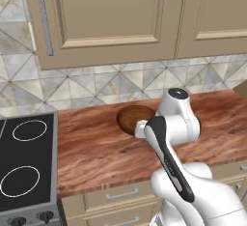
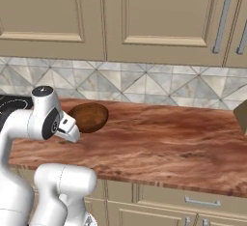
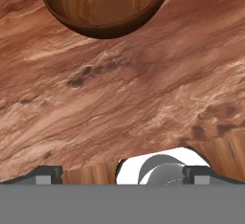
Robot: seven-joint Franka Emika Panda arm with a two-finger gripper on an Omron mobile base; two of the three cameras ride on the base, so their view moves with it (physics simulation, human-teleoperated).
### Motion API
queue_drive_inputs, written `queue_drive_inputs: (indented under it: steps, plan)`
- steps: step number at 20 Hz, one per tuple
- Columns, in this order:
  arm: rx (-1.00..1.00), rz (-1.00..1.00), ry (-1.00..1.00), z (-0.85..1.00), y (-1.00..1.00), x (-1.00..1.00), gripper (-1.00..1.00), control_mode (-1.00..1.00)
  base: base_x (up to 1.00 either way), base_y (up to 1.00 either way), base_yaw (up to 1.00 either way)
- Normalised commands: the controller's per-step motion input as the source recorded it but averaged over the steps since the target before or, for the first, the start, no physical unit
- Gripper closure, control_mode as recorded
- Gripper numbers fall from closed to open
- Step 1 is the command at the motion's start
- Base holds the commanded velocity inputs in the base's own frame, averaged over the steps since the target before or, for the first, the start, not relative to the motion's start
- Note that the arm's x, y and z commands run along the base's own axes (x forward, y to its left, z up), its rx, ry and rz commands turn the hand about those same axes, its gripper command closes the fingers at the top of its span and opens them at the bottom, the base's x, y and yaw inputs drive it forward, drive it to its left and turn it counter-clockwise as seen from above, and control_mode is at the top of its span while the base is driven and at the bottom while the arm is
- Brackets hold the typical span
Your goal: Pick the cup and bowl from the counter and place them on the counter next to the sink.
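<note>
Status: early stage, nothing moved to destination. Bowl (image 1: 132, 118) rests on desk (image 1: 96, 152) near backsplash, right of stovetop (image 1: 26, 162). Pincer (image 3: 123, 174) spread wide, empty, hovering over bare desk just short of bowl; no contact. Remaining: grasp bowl, carry to spot beside sink, release; same for cup.

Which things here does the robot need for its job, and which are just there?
Needed:
- bowl, empty, sitting on the counter
- gripper, open, above bare counter short of the bowl

Just there:
- stovetop
- wall cabinets
- tiled backsplash
</note>
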Motion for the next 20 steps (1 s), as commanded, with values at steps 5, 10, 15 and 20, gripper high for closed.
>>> queue_drive_inputs:
  steps: [5,10,15,20]
  plan:
    - [0.00,0.00,0.00,0.00,0.00,0.00,-1.00,1.00,0.00,0.00,0.01]
    - [0.00,0.00,0.00,0.00,0.00,0.00,-1.00,1.00,0.00,0.00,0.00]
    - [0.02,-0.02,0.02,-0.06,-0.04,-0.02,-1.00,-1.00,0.00,0.00,0.00]
    - [0.14,-0.08,0.01,-0.30,-0.21,-0.20,-1.00,-1.00,0.00,0.00,0.00]
